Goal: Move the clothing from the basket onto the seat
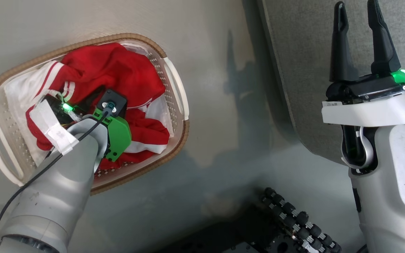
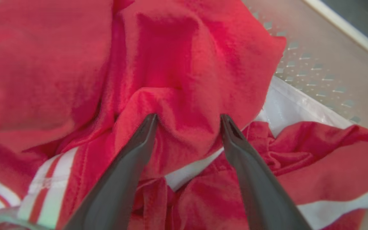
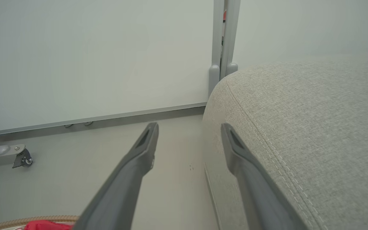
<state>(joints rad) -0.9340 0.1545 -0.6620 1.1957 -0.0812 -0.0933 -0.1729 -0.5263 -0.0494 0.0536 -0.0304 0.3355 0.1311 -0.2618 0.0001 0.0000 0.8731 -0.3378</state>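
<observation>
Left wrist view | left claw (image 2: 188, 119) spread, straddling clothing (image 2: 177, 64) fold, basket (image 2: 315, 64) wall at 1 o'clock | risking shallow pinch, fold slipping out | head view | right claw (image 1: 356, 14) spread, hovering by seat (image 1: 304, 52) at 1 o'clock

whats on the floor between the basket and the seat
Bare floor with shadow; in the head view nothing sits between the basket and the seat.

arms (image 1: 58, 189) pale grey | fingers (image 1: 339, 45) long, dark | wrist bracket (image 1: 119, 135) green | cable (image 1: 35, 177) black
</observation>
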